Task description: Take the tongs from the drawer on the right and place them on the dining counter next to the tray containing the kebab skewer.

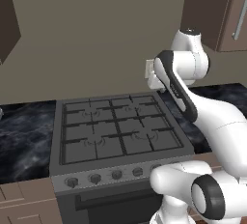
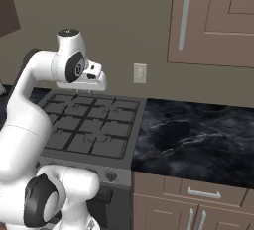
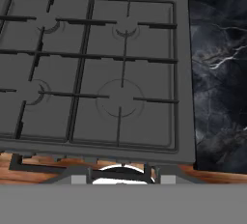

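Stove [image 3: 96, 73] grates lie straight beneath the jaws, four burners under dark grey bars, with a row of knobs [image 1: 95, 178] along the front edge on the near side of the jaws. The white arm [image 2: 30, 105] folds up over the left part of the cooktop and carries the jaws above it, pointing down. In the hand view the two tips stand partly apart at the bottom with nothing between them, so the jaws are parted and hold nothing. Right of the jaws, touching the stove's side, runs a glossy black bench [image 2: 198, 135] with white veins, its top bare. On the wall behind, just right of the jaws and a little higher, sits a pale outlet plate [image 2: 140, 73], and further right again hangs a brown wall cabinet [image 2: 213, 21] with a long silver handle. The drawer [image 2: 203, 193] lies well to the right of the jaws and lower, directly under the bench's front edge, its flat front pushed in flush and its slim silver bar handle facing out.
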Robot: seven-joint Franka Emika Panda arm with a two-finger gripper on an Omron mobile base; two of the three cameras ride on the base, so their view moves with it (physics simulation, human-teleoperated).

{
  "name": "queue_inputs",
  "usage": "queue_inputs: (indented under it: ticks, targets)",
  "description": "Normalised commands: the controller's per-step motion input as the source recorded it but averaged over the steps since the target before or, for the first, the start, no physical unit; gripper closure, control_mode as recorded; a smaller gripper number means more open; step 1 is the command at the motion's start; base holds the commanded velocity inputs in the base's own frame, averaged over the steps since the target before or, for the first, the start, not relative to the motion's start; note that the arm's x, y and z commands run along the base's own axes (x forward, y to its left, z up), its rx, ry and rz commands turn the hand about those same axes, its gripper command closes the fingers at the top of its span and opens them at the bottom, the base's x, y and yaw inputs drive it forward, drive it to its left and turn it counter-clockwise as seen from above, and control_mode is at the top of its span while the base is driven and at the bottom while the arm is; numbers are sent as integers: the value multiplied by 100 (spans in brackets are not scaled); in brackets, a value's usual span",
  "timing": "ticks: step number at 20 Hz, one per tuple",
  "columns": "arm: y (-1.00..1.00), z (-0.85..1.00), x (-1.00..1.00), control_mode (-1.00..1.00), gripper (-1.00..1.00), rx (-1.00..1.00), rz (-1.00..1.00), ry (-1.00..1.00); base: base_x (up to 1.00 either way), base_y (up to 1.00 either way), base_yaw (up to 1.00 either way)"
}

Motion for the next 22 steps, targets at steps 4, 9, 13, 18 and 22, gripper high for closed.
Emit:
queue_inputs:
  ticks: [4,9,13,18,22]
  targets:
    - [-7,-1,0,-100,-100,0,-10,0,0,0,0]
    - [-32,-3,4,-100,-100,0,-30,3,0,0,0]
    - [-29,-22,1,-100,-100,5,-21,0,0,0,0]
    - [-23,-23,0,-100,-100,7,-9,0,0,0,0]
    - [-25,-5,-24,-100,-100,11,-5,0,0,0,0]
